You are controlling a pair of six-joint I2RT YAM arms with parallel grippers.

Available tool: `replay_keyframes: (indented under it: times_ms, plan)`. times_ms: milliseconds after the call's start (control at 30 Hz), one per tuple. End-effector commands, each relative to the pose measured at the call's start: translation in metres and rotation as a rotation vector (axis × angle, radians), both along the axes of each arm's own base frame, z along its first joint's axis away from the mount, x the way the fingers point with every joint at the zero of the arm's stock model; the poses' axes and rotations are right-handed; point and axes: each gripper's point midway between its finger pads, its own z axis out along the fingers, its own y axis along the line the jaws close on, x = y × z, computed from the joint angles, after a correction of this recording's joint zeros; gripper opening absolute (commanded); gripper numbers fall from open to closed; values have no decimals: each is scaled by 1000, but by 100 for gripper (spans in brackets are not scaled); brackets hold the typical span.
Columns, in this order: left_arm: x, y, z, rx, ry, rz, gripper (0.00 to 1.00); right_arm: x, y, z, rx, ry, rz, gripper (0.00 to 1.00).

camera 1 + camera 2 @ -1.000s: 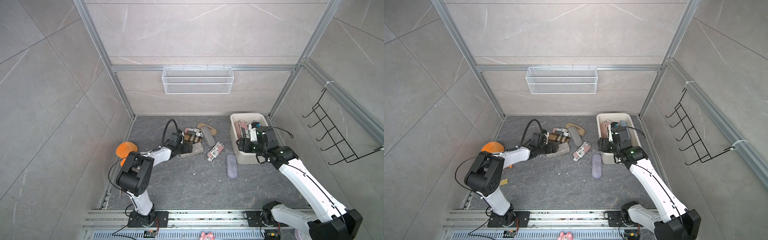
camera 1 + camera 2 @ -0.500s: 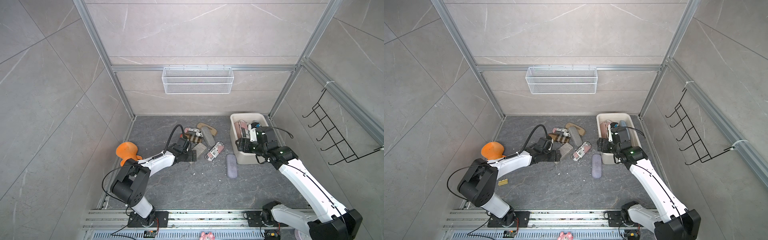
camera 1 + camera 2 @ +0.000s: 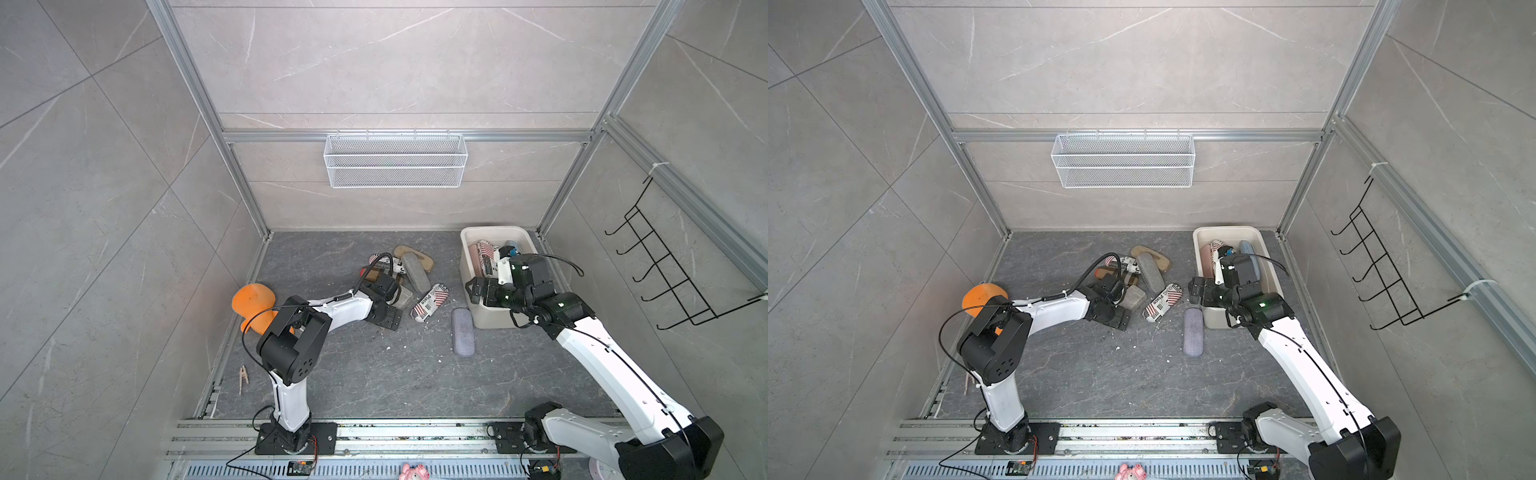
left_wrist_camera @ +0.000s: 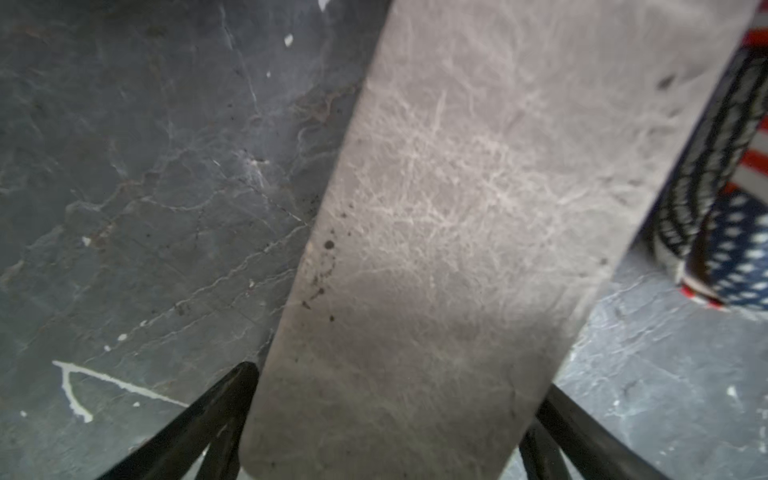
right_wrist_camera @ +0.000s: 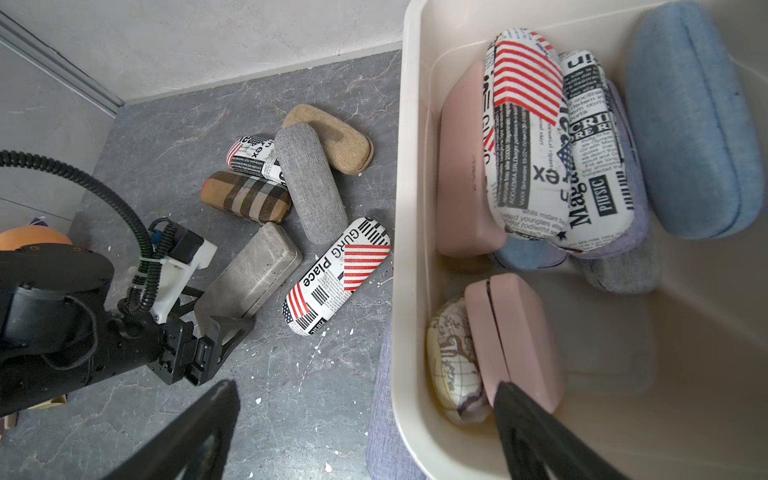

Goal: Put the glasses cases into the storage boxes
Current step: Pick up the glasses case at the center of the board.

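The cream storage box (image 3: 490,229) (image 3: 1225,228) (image 5: 401,208) holds several glasses cases: pink (image 5: 465,166), newspaper print (image 5: 536,145) and blue (image 5: 690,124). My right gripper (image 3: 473,291) (image 3: 1196,289) (image 5: 365,399) hangs open over the box's near left corner, holding nothing. A lilac case (image 3: 462,336) (image 5: 382,415) lies on the floor beside the box. My left gripper (image 3: 388,318) (image 4: 397,386) is open on the floor, its fingers either side of one end of a grey leathery case (image 3: 401,296) (image 4: 478,208) (image 5: 257,270).
Loose on the floor lie a newspaper case (image 3: 430,301), a grey fabric case (image 5: 309,183), a tan case (image 5: 332,137) and a plaid case (image 5: 245,197). An orange plush toy (image 3: 251,301) sits at the left wall. A wire basket (image 3: 395,166) hangs on the back wall.
The right gripper's jaws have opened wider over the box. The left arm's elbow has swung right and its gripper has slid a little toward the front, along the grey leathery case.
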Motion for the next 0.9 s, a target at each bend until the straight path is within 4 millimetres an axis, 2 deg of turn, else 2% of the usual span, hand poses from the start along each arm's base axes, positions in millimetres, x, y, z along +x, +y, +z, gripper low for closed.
replay_keyframes:
  times_ms: [0,133,233,333,533,700,867]
  plan:
    - [6,-2,8,42,-33,-32,91,-2,5,1,8,10,21,96]
    - [4,-6,14,67,-74,-52,77,0,7,3,9,10,20,91]
    - [-5,-12,22,54,-90,-85,68,1,7,7,13,5,19,89]
    - [-19,-21,34,24,-108,-114,67,1,7,13,16,-10,14,89]
    - [-66,-31,58,-47,-127,-181,67,1,9,21,36,-30,8,87]
    - [-90,-21,84,-200,-174,-102,65,2,21,28,93,-51,39,86]
    - [-94,2,110,-328,-298,24,64,6,43,30,171,-60,99,87]
